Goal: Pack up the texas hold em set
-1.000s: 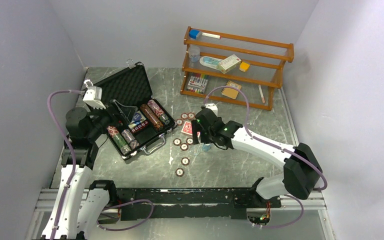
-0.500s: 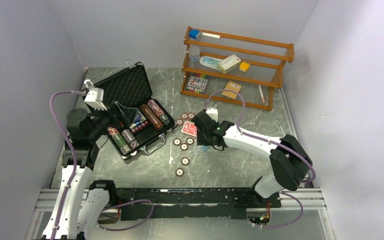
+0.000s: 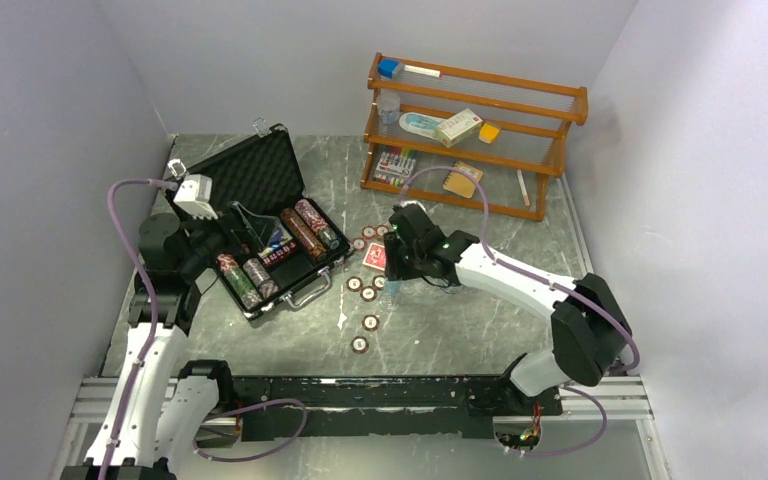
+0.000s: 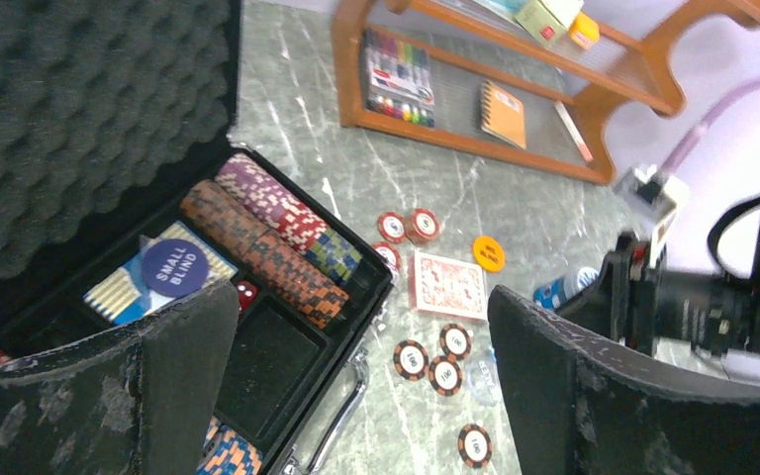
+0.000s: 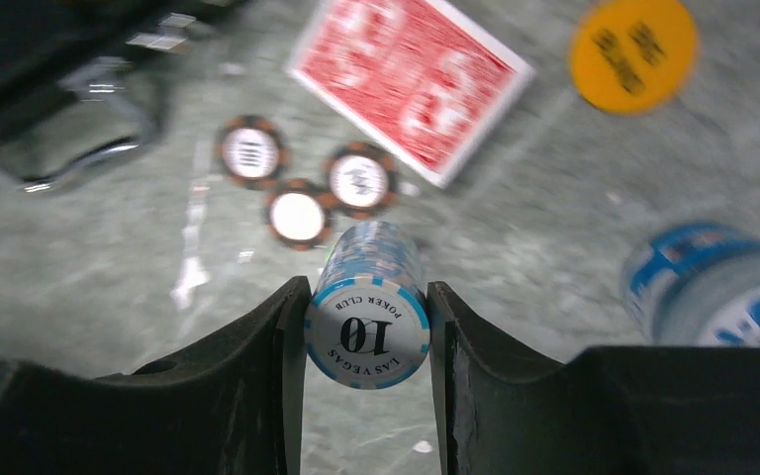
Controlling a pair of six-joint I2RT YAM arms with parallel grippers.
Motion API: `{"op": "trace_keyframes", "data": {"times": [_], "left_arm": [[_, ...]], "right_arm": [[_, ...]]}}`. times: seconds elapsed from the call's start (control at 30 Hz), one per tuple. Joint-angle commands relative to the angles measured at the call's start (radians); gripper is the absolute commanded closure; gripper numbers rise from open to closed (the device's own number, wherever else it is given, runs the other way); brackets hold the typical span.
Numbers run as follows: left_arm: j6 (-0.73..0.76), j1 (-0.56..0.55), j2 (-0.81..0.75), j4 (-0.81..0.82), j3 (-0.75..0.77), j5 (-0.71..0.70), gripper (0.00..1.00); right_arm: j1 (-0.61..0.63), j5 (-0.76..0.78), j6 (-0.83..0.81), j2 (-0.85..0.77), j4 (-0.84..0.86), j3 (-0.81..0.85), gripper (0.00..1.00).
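Chip stack [image 5: 367, 332] clamped in right end effector [image 5: 368, 292] near red-brown chips [image 5: 298, 216]; left end effector [image 4: 361, 295] apart.

Well beyond the right pincer [image 5: 366, 327], at the far edge of the grey veined surface [image 3: 460, 330], a wooden shelf [image 3: 520, 84] with three levels stands against a pale wall [image 3: 290, 60]. Its lowest level, the one nearest the pincer, holds a pack of markers [image 3: 393, 165] at the end closest to the pincer, then a brown notebook [image 3: 462, 179], and a thin white stick [image 3: 523, 187] farthest along. Higher up and farther from the pincer, a white box [image 3: 458, 127] sits just beside a small orange block [image 3: 489, 132], and a blue block [image 3: 389, 67] rests on the top level.
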Motion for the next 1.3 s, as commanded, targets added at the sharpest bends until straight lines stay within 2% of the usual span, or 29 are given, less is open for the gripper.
{"op": "trace_keyframes", "data": {"times": [0.0,0.1,0.2,0.3,0.4,0.53,0.7,0.87,1.03,1.27], "left_arm": [[0.069,-0.004,0.042,0.076,-0.007,0.199,0.01],[0.03,-0.013,0.085,0.171,-0.039,0.383,0.05],[-0.007,-0.075,0.137,0.222,-0.041,0.478,0.13],[0.125,-0.205,0.194,0.1,0.028,0.439,0.14],[0.222,-0.343,0.255,-0.042,0.106,0.412,0.09],[0.27,-0.42,0.304,-0.062,0.122,0.465,0.11],[0.318,-0.441,0.305,-0.06,0.116,0.562,0.19],[0.344,-0.441,0.273,-0.054,0.105,0.572,0.17],[0.355,-0.442,0.293,-0.089,0.121,0.615,0.3],[0.311,-0.443,0.281,-0.087,0.116,0.661,0.24]], "right_arm": [[-0.018,-0.316,-0.151,-0.057,0.106,0.107,0.72],[-0.029,-0.497,-0.183,-0.072,0.174,0.109,0.73],[-0.045,-0.668,-0.177,-0.079,0.241,0.114,0.73],[-0.052,-0.802,-0.159,-0.08,0.276,0.119,0.73],[-0.053,-0.91,-0.12,-0.11,0.349,0.084,0.73],[-0.063,-0.964,-0.088,-0.154,0.409,0.05,0.73],[-0.076,-1.023,-0.092,-0.187,0.439,0.013,0.73],[-0.084,-1.07,-0.092,-0.202,0.476,-0.014,0.73],[-0.085,-1.136,-0.085,-0.183,0.498,0.006,0.73],[-0.085,-1.162,-0.116,-0.175,0.508,0.019,0.72]]}}
